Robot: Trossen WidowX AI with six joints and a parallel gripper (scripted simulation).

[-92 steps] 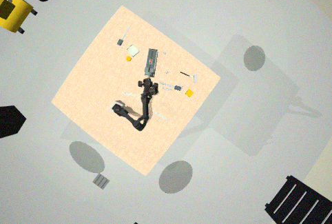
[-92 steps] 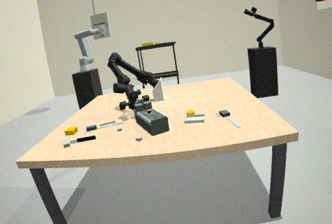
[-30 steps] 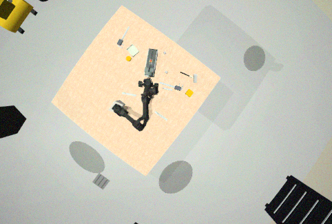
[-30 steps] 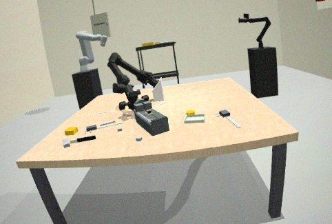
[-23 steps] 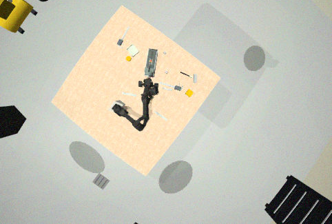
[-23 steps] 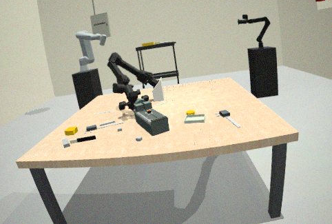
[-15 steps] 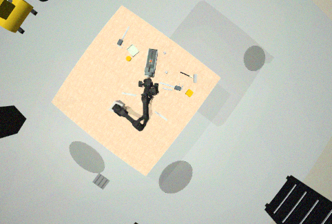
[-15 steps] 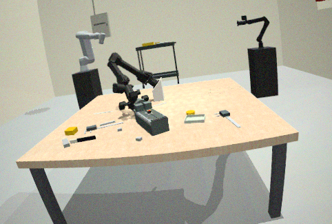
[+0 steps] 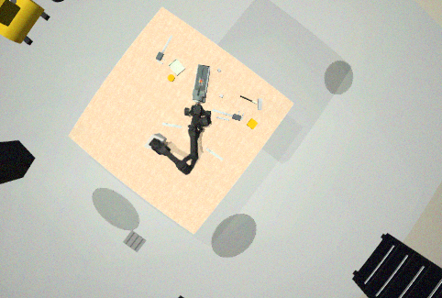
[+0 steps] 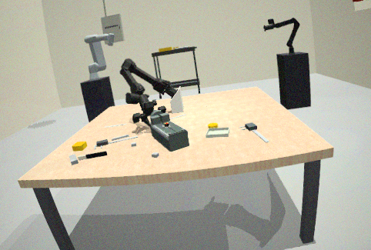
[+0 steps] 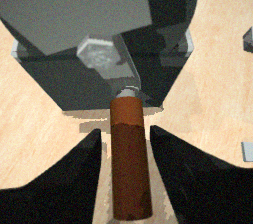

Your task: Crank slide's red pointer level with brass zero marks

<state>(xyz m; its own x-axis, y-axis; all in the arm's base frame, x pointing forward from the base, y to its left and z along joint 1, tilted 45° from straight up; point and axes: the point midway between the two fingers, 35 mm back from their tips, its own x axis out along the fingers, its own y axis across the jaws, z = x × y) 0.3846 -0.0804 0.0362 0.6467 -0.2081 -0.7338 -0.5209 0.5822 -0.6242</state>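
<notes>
The dark grey machine (image 9: 197, 93) (image 10: 172, 141) (image 11: 47, 72) stands on the table in front of the arm. Its slide's red pointer (image 9: 201, 81) (image 10: 166, 124) shows as a tiny spot on top; the brass zero marks are too small to tell, so its level against them cannot be read. In the wrist view the crank arm (image 11: 121, 70) slants down right from its hub to the brown handle (image 11: 130, 170), which points toward the camera. My gripper (image 9: 197, 105) (image 10: 149, 122) (image 11: 125, 133) is open. Its fingers stand on both sides of the handle with a gap at each side.
A pale tray (image 9: 177, 67) (image 10: 218, 132) and a yellow disc (image 9: 171, 78) (image 10: 212, 125) lie to one side of the machine. A hammer (image 10: 96, 155), a yellow block (image 9: 252, 124) (image 10: 79, 145) and a caliper-like tool (image 9: 237, 116) (image 10: 101, 142) lie on the other. Small grey pieces lie near the machine.
</notes>
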